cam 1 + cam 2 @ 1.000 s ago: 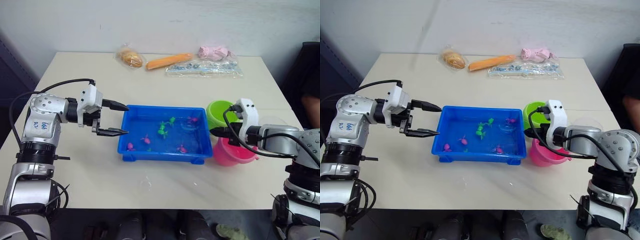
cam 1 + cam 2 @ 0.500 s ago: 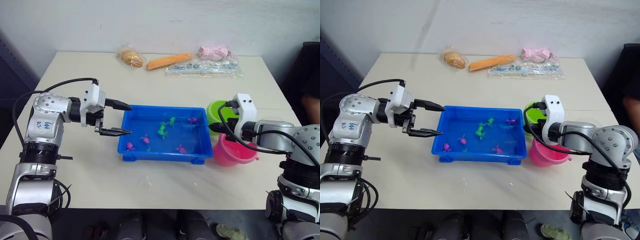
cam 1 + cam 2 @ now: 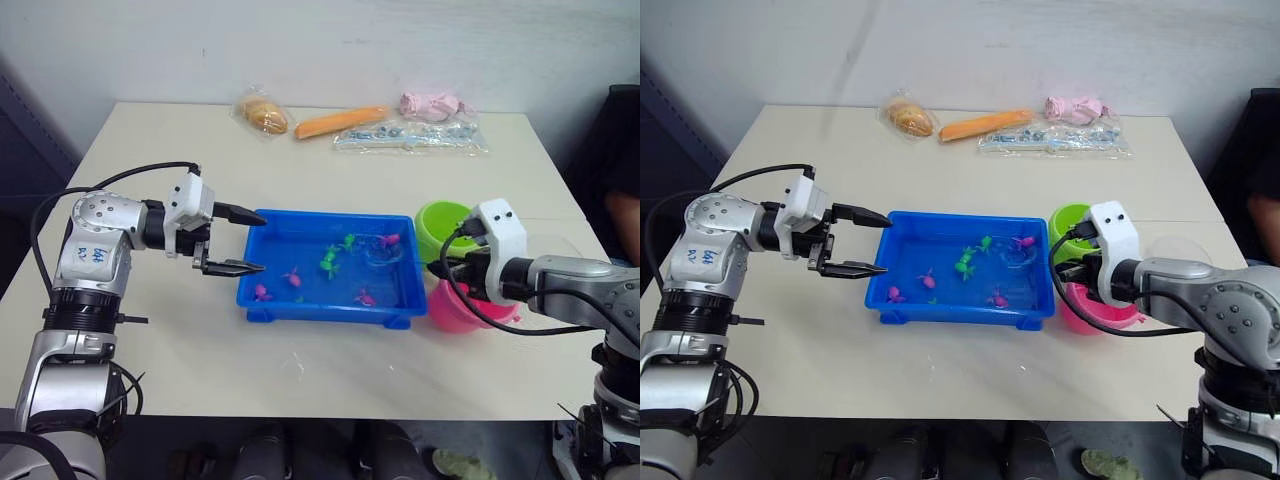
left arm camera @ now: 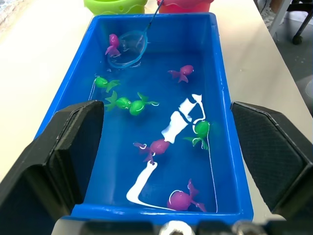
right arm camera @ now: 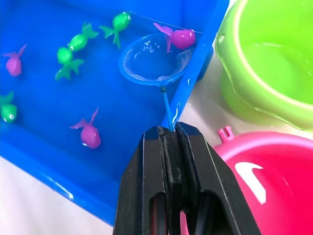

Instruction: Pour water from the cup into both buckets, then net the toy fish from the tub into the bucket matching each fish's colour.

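Observation:
The blue tub (image 3: 325, 309) holds water and several green and pink toy fish (image 4: 129, 104). My right gripper (image 5: 170, 131) is shut on the thin handle of a small blue hoop net (image 5: 154, 63). The net dips into the tub's far right corner, and a pink fish (image 5: 181, 37) lies at its rim. The green bucket (image 3: 442, 222) and the pink bucket (image 3: 452, 312) stand just right of the tub, with water in the green one. My left gripper (image 3: 240, 241) hangs open at the tub's left edge, holding nothing. The clear cup (image 3: 1180, 247) shows faintly behind my right forearm.
At the table's far edge lie a bagged bun (image 3: 263, 115), an orange carrot-shaped thing (image 3: 338, 122), a clear packet (image 3: 410, 136) and a pink bundle (image 3: 432, 104). A person sits off the table's right side (image 3: 622, 200).
My right wrist has shifted a little toward the front, still shut on the net, whose hoop stays in the tub's far right corner. The left gripper has barely moved.

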